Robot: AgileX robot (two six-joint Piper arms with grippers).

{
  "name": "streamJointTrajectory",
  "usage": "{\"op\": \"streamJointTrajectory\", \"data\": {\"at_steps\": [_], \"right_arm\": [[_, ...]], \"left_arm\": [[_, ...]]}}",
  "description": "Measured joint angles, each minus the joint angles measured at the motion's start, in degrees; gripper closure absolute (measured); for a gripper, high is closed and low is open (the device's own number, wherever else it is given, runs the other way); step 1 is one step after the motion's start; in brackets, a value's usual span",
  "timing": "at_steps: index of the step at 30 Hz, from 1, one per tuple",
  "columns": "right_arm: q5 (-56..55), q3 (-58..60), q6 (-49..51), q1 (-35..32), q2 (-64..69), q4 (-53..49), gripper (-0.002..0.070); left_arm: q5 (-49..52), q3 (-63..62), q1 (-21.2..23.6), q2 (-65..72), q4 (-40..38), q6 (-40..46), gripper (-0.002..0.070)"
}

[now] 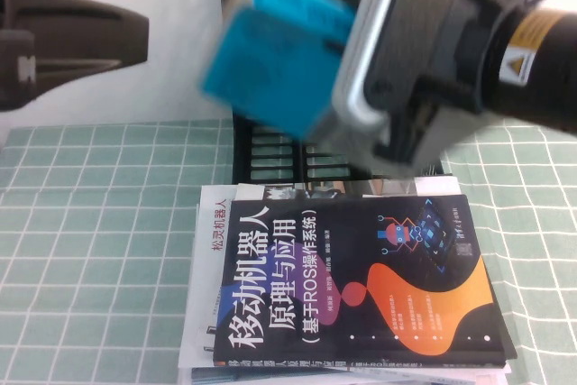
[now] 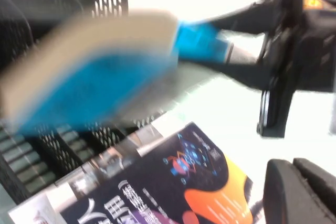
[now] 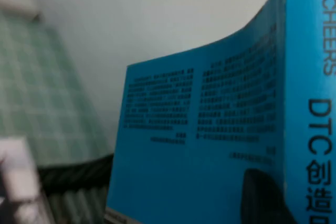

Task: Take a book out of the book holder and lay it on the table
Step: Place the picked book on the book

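**Book lifted clear of holder; placement pending**

Mint-green gridded cloth covers the bench (image 1: 90, 223), with a pale wall behind. At the bench's far edge the black slatted book holder (image 1: 270, 155) is seen, and in front of it a black book (image 1: 361, 286) with orange and purple shapes is laid flat on a stack of papers (image 1: 212, 223).

The blue book (image 1: 270, 51) is held in the air above the holder, tilted and blurred. It is clamped by the right gripper (image 1: 347, 38), whose fingers are closed across the cover near the spine; one dark finger pad (image 3: 265, 198) is seen pressed on the blue cover in the right wrist view. The left gripper (image 1: 117, 38) is parked high at the left, well apart from the book; its fingers are closed.

The extraction step is judged complete and the transfer step in hand. For the next move, a bare patch of cloth is to be chosen, probably to the right of the stack, and the book is to be lowered flat before release. Collision with the holder and the stack is to be avoided.
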Motion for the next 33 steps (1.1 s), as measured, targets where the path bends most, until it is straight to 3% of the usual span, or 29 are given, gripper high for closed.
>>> {"op": "streamJointTrajectory", "data": {"at_steps": [4, 9, 18, 33], "right_arm": [[12.37, 0.12, -0.48, 0.35, 0.11, -0.12, 0.0477], [20.21, 0.12, -2.87, 3.25, 0.52, -0.61, 0.0477], [27.83, 0.02, -1.78, 11.44, 6.59, -0.40, 0.0477], [32.45, -1.34, 1.49, 12.31, 13.12, 7.28, 0.0465]], "left_arm": [[2.00, 0.00, 0.00, 0.00, 0.00, -0.12, 0.0678], [3.76, 0.00, 0.00, 0.00, 0.00, -0.12, 0.0678], [4.38, 0.00, 0.00, 0.00, 0.00, -0.25, 0.0678], [7.67, 0.00, 0.00, 0.00, 1.11, -0.25, 0.0678]]}}
